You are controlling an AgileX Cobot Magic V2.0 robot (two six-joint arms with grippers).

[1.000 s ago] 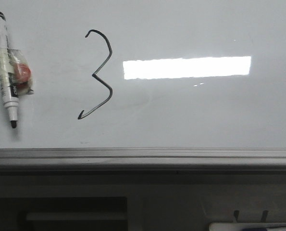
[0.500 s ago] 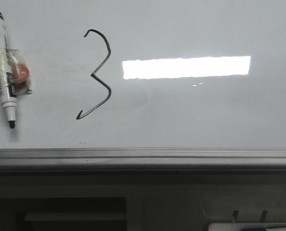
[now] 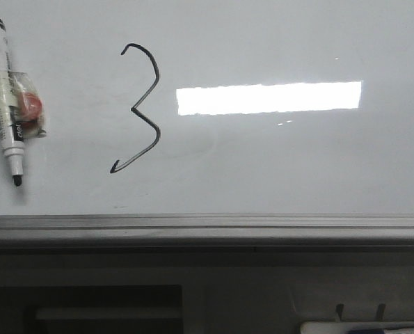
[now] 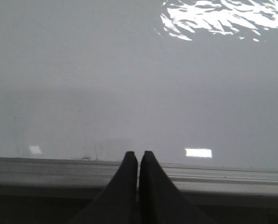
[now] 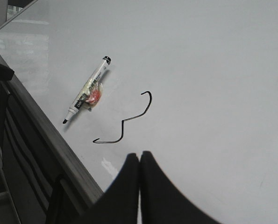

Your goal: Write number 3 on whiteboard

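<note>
The whiteboard (image 3: pixel 283 160) fills the front view, with a bright rectangular reflection. A thin black angular number 3 (image 3: pixel 141 104) is drawn on its left half; it also shows in the right wrist view (image 5: pixel 129 119). A white marker (image 3: pixel 5 104) with a red-and-clear wrap lies flat at the far left, tip toward the rail; it also shows in the right wrist view (image 5: pixel 86 91). My left gripper (image 4: pixel 138 154) is shut and empty over the board's edge rail (image 4: pixel 223 175). My right gripper (image 5: pixel 139 155) is shut and empty above the board (image 5: pixel 213 84), apart from the 3. Neither gripper shows in the front view.
The grey metal edge rail (image 3: pixel 207 226) runs along the board's near side. Below it is a dark panel with a recess (image 3: pixel 88 309) and a white object (image 3: pixel 363 327) at the lower right.
The marker and the 3 have shifted very slightly left in the front view. Nothing else has visibly changed.
</note>
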